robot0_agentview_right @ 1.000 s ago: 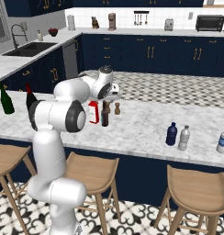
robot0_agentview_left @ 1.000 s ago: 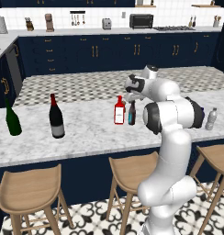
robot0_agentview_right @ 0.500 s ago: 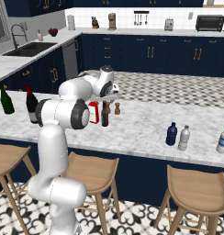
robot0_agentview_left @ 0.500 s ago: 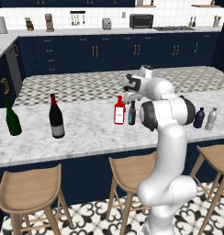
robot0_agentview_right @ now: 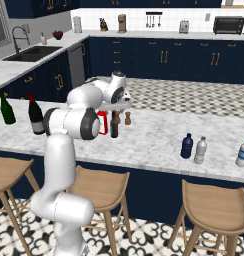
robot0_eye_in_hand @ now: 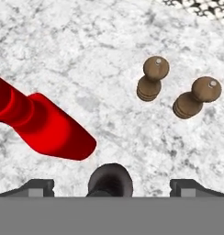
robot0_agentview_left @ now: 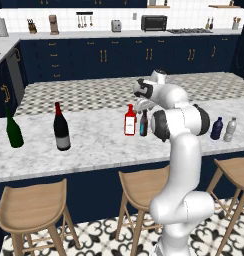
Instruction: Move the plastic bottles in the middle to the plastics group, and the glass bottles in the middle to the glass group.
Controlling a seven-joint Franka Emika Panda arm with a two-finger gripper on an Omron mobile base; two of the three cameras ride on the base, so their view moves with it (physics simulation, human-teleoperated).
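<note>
Hand view, tool (robot0_eye_in_hand: 111, 186) spread above brown bottle (robot0_eye_in_hand: 110, 180), two wooden shakers (robot0_eye_in_hand: 152, 79) beyond

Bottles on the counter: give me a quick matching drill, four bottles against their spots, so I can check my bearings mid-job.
Bottles:
1. red bottle
2. brown bottle
3. blue bottle
4. green bottle

Spots:
A. beside the pale grey bottle
B. far end of the counter, next to the red-necked wine bottle
C. right below the open jaws, between them in the hand view
D. beside the brown bottle, white label

Pairs: 1-D, 2-C, 3-A, 4-B
</note>
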